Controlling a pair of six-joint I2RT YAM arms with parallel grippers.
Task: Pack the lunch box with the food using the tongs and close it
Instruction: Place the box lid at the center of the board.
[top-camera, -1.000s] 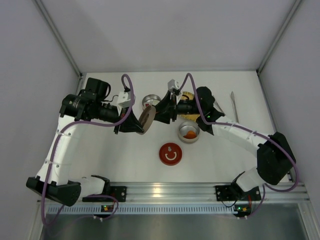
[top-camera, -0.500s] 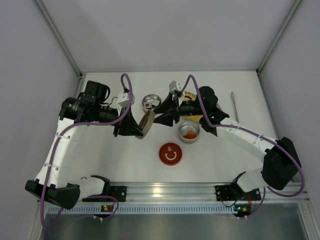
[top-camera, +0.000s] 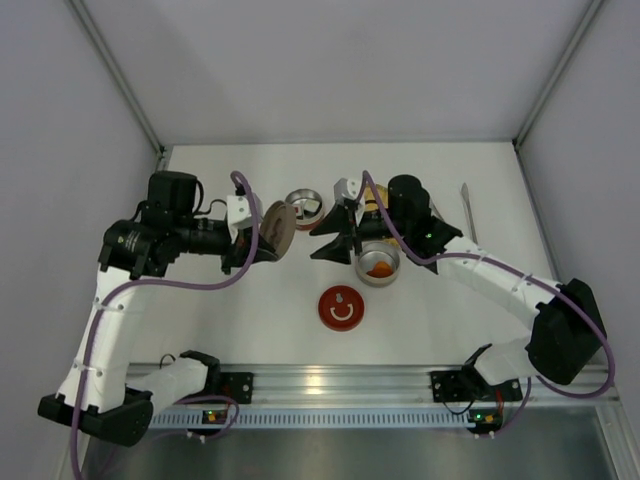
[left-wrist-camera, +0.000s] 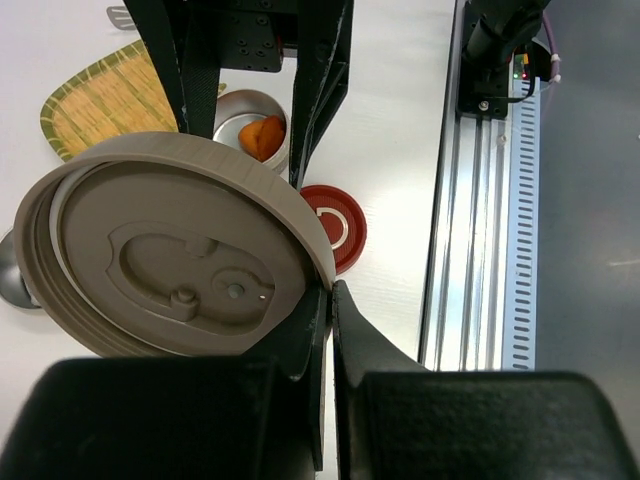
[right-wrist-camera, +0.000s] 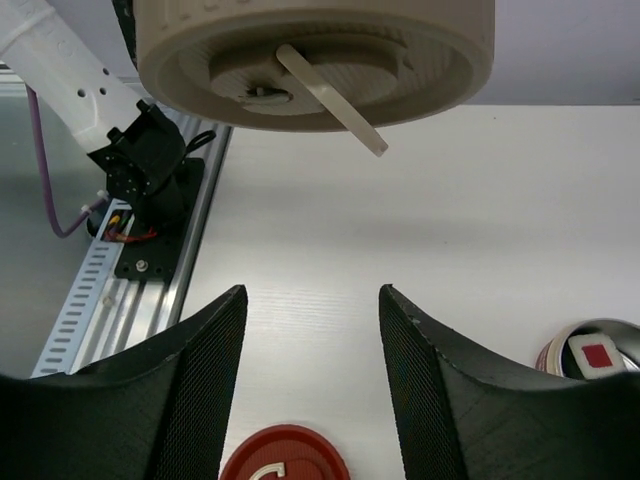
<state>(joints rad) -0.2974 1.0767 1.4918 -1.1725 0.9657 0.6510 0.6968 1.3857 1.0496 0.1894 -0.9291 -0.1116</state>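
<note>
My left gripper (top-camera: 262, 238) is shut on the rim of the tan round lunch box lid (top-camera: 277, 228), held on edge above the table; its fingers (left-wrist-camera: 331, 288) pinch the lid (left-wrist-camera: 170, 250) at its lower right. My right gripper (top-camera: 335, 240) stands open just right of the lid, nothing between its fingers (right-wrist-camera: 312, 295), facing the lid's top (right-wrist-camera: 315, 55). A round tin (top-camera: 378, 263) holds orange-red food (left-wrist-camera: 262, 132). A second tin (top-camera: 303, 203) holds a white block with a red mark (right-wrist-camera: 597, 354). The tongs (top-camera: 466, 210) lie at the far right.
A red round lid (top-camera: 341, 307) lies flat in front of the tins, also below my right gripper (right-wrist-camera: 285, 458). The yellow woven tray (left-wrist-camera: 110, 100) sits behind the right arm. The aluminium rail (top-camera: 330, 385) runs along the near edge.
The right gripper has opened and come off the tan lid. The left gripper has drawn back to the left with the lid, turning it more face-on.
</note>
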